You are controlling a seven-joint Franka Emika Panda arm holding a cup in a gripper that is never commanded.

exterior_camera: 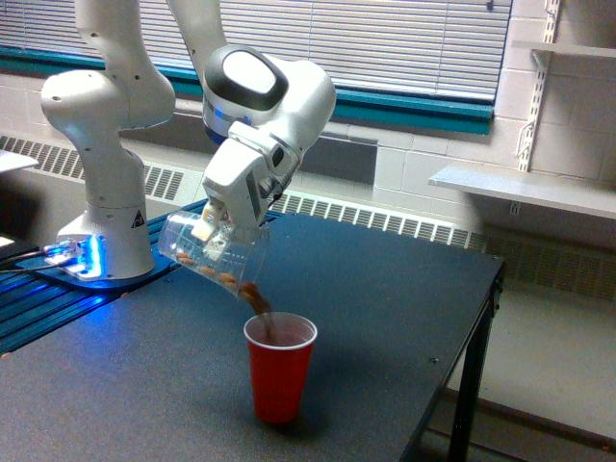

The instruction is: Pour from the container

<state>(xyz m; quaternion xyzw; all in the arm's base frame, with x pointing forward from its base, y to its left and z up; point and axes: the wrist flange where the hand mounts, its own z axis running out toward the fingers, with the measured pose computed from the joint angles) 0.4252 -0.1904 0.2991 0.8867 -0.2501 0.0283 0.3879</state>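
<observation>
We are in the middle of pouring: our gripper (214, 231) is clamped on the container (214, 255), tilted just above the red cup (279, 368). Next we probably must tilt more, because few brown pieces (255, 296) remain.

Dark grey, matte, speckled tabletop (385, 289), rectangular, on a black metal leg (470, 385) at its corner toward the exterior view's right. One opaque red plastic cup (280, 370) with a white inside stands upright on it, near the front middle, brown pieces inside. At the exterior view's left, a blue-lit black base plate (58, 274) rests beside the tabletop's edge and carries the white robot arm pedestal (106, 221).
</observation>
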